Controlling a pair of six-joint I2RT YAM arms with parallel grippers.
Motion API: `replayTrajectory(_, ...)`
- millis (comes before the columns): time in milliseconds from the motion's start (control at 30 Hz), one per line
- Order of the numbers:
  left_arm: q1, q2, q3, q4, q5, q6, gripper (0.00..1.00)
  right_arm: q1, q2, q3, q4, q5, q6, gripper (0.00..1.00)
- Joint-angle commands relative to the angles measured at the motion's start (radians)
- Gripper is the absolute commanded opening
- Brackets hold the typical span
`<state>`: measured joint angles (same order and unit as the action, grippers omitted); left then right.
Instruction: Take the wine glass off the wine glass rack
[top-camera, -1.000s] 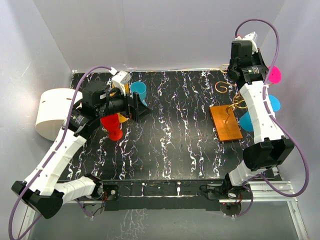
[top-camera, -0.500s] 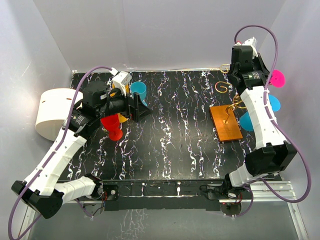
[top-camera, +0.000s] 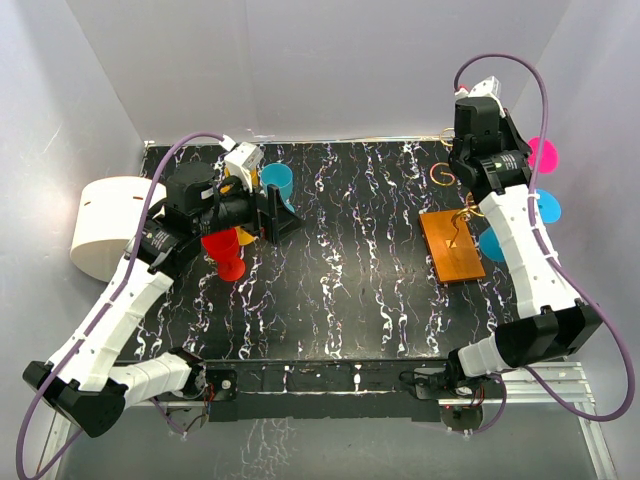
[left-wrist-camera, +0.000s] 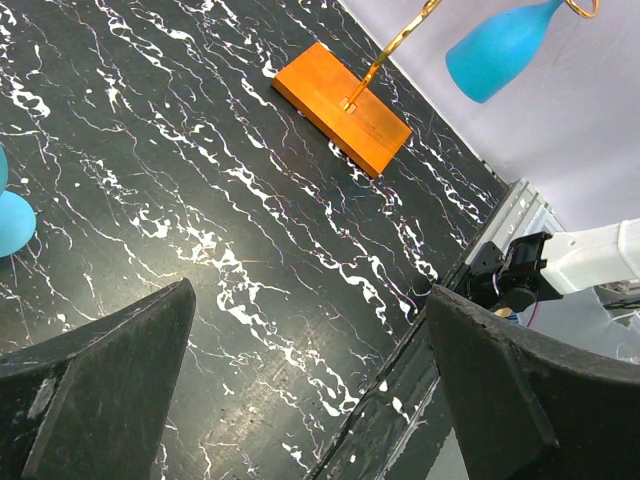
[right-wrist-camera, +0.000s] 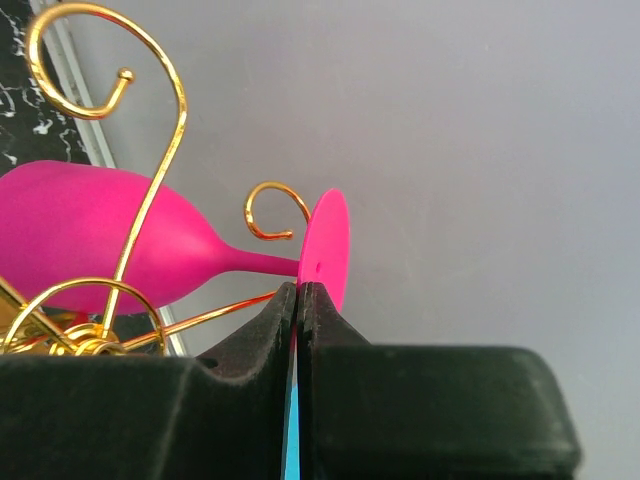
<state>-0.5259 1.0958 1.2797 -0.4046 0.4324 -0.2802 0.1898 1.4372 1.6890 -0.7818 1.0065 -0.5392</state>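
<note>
Hooks of curled gold wire (right-wrist-camera: 183, 100) crowd the right gripper (right-wrist-camera: 298, 290), its jaws pinching the thin foot of the pink wine glass. The pink wine glass (right-wrist-camera: 100, 235) is held in its tips at the orange-based wine glass rack (top-camera: 452, 248), with turquoise glasses (top-camera: 545, 207) hanging close by. The left gripper (left-wrist-camera: 310, 292) gapes wide and empty, well apart.

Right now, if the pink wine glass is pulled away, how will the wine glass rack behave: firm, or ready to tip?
The wine glass rack may tip: its stem is thin and the pink wine glass hangs beyond one side of the flat base. Its wire hooks probably flex, then spring back.
</note>
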Motion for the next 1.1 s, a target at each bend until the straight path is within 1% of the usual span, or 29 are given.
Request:
replayTrajectory(0, -0.003, -0.027, 0.002, 0.011, -0.008, -0.001, 0.99, 0.011, -0.028, 0.016, 0.027, -0.03, 0.041, 0.0)
replayTrajectory(233, -0.003, -0.046, -0.008, 0.02, -0.012, -0.025, 0.99, 0.012, 0.046, 0.099, 0.025, -0.048, 0.093, 0.0)
replayTrajectory(367, -0.002, -0.051, -0.008, 0.019, -0.014, -0.038, 0.99, 0.011, 0.083, 0.125, 0.056, -0.024, 0.094, 0.0)
replayTrajectory(433, -0.003, -0.052, -0.006, 0.013, -0.018, -0.043, 0.99, 0.011, 0.101, 0.126, 0.08, 0.012, 0.081, 0.0)
replayTrajectory(500, -0.002, -0.055, -0.005, 0.006, -0.022, -0.048, 0.99, 0.011, 0.117, 0.122, 0.13, 0.055, 0.046, 0.0)
replayTrajectory(633, -0.003, -0.059, -0.004, -0.012, -0.028, -0.061, 0.99, 0.011, 0.146, 0.126, 0.239, 0.082, -0.02, 0.0)
replayTrajectory(767, -0.003, -0.053, -0.001, -0.031, -0.019, -0.073, 0.99, 0.011, 0.157, 0.152, 0.291, 0.056, -0.02, 0.0)
replayTrajectory(967, -0.003, -0.047, 0.0, -0.034, -0.003, -0.109, 0.99, 0.003, 0.197, 0.192, 0.398, 0.061, -0.103, 0.0)
replayTrajectory(1067, -0.003, -0.046, -0.001, -0.036, -0.011, -0.13, 0.99, 0.0, 0.205, 0.185, 0.541, 0.079, -0.191, 0.0)
